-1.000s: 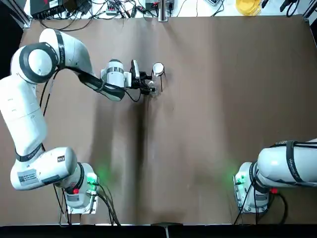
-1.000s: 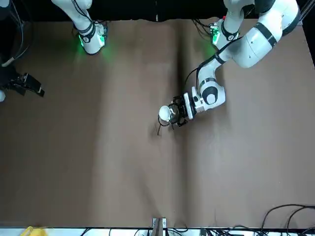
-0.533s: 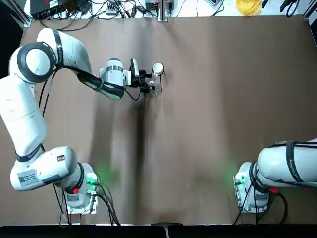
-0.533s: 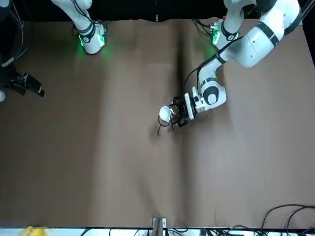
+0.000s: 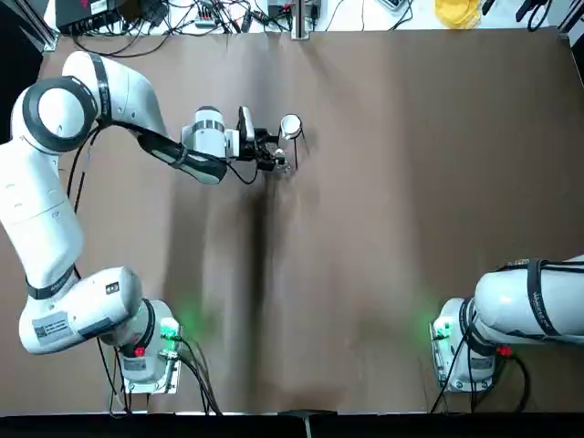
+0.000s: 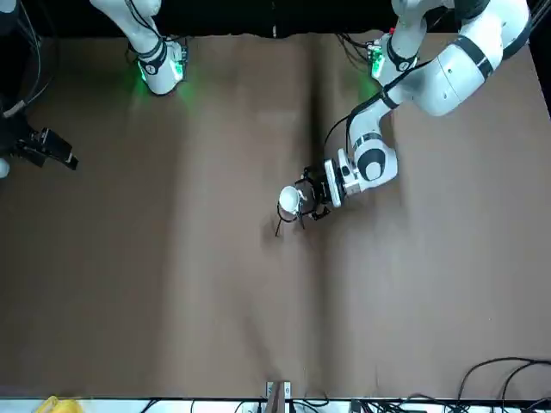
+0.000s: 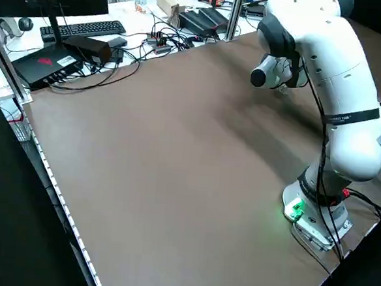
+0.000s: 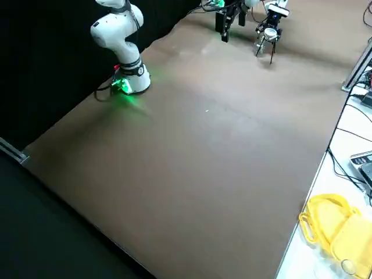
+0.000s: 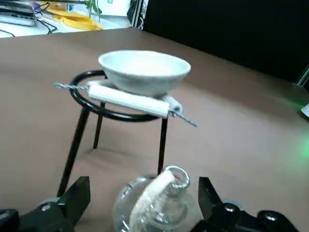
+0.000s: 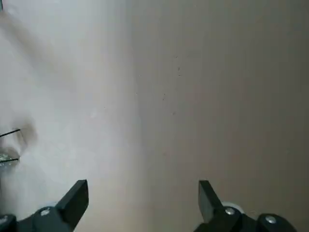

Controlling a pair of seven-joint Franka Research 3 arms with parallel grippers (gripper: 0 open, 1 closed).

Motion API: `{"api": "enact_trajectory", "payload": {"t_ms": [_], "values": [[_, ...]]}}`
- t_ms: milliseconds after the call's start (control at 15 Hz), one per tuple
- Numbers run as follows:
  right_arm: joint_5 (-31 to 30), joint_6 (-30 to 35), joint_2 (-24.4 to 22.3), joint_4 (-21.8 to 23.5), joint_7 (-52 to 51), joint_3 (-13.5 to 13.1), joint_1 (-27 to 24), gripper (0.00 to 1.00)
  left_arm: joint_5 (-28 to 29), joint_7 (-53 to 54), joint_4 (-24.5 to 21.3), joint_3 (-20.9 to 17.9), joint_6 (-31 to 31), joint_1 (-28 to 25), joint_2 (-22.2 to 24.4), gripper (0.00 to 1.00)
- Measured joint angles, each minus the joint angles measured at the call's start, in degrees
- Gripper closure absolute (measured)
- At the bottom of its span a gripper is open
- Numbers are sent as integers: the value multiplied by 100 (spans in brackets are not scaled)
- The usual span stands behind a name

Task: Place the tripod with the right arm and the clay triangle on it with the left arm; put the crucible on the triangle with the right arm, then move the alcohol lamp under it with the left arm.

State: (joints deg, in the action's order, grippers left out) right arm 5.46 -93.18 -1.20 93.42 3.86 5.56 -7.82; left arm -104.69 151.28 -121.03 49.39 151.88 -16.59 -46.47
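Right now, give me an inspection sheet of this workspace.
Surface: brown table, bare across the middle.
Job's things: crucible sits on the clay triangle on the tripod; alcohol lamp is beside the tripod, not under it.
Clutter: nothing seen on the table.
Claws: left claw open around the lamp; right claw open, parked, empty.
Cables: bundles beyond the far edge.
Surroundings: keyboard, yellow object.

Brown table (image 5: 383,228), nearly bare.
The tripod (image 5: 294,146) stands on it toward 12 o'clock (top view), the alcohol lamp (image 9: 157,208) beside its legs; arm bases at 5 and 7.
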Motion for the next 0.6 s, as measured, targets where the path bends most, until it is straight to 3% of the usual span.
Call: {"api": "enact_trajectory", "payload": {"t_ms": [600], "values": [[0,0,3,3,0,1,0,0,0,7,-404,483,112,-494,1,1]]}}
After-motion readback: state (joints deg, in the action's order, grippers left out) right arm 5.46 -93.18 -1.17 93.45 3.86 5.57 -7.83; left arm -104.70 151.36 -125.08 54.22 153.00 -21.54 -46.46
